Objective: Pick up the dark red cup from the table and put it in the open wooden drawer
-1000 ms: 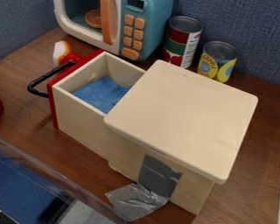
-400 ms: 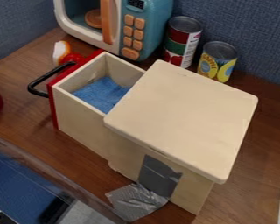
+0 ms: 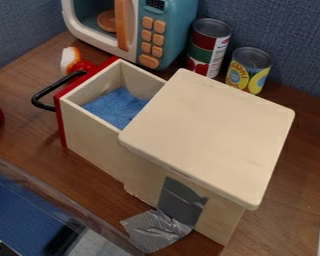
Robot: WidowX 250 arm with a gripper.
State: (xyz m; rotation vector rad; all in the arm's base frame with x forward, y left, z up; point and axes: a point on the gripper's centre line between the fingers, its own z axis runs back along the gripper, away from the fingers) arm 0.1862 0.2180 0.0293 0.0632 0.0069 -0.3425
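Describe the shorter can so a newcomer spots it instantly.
Find the toy microwave at the back. To its right, behind the wooden box, stands the shorter can. Its yellow label sets it apart from the taller can beside it, labelled red and green.

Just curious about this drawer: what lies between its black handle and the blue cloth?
The red front panel lies between the black handle and the blue cloth, as the camera view shows.

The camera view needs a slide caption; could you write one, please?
Wooden drawer pulled open, blue cloth inside, toy microwave behind.
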